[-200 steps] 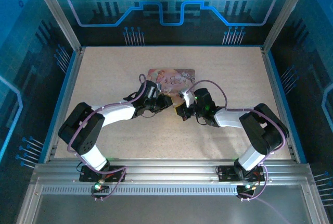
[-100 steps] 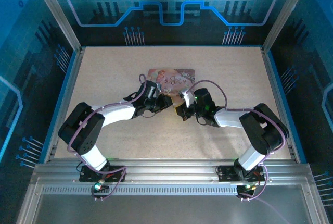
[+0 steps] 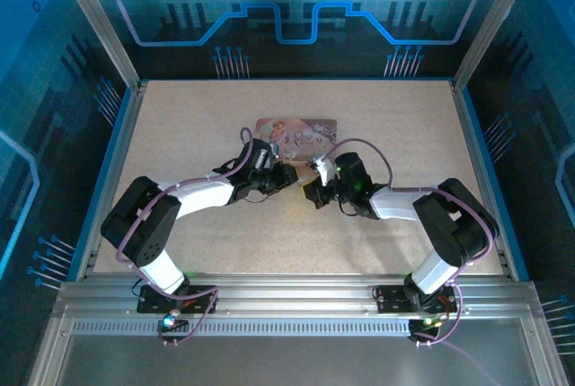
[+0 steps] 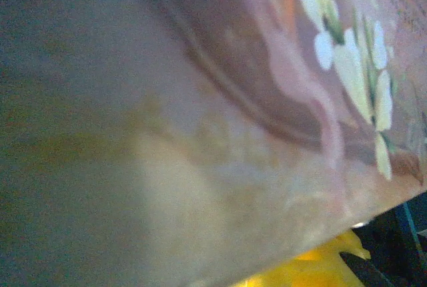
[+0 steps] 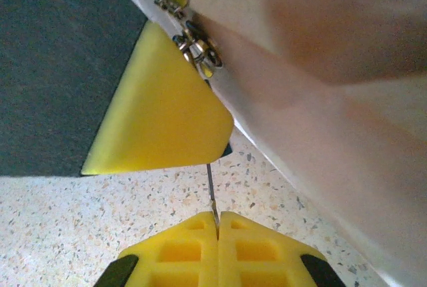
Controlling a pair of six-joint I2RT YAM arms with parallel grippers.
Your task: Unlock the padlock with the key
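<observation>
My right gripper (image 5: 217, 219) is shut on the key (image 5: 211, 190), a thin dark metal blade sticking up out of its yellow fingertips. The key's tip runs behind a yellow finger (image 5: 160, 113) of my left gripper (image 3: 286, 174), which lies against the near edge of the pink tin box (image 3: 296, 133). Small silvery metal links (image 5: 193, 43) hang on that edge of the box (image 5: 320, 100). The padlock is hidden behind the finger. Seen from above, my right gripper (image 3: 314, 192) faces the left one just in front of the box. How the left jaws stand is hidden.
The pink illustrated box (image 4: 267, 67) sits very close to the left wrist camera, with a yellow finger (image 4: 320, 267) below it. Speckled tabletop (image 5: 80, 220) lies under the grippers. Metal posts and blue walls (image 3: 503, 27) ring the table.
</observation>
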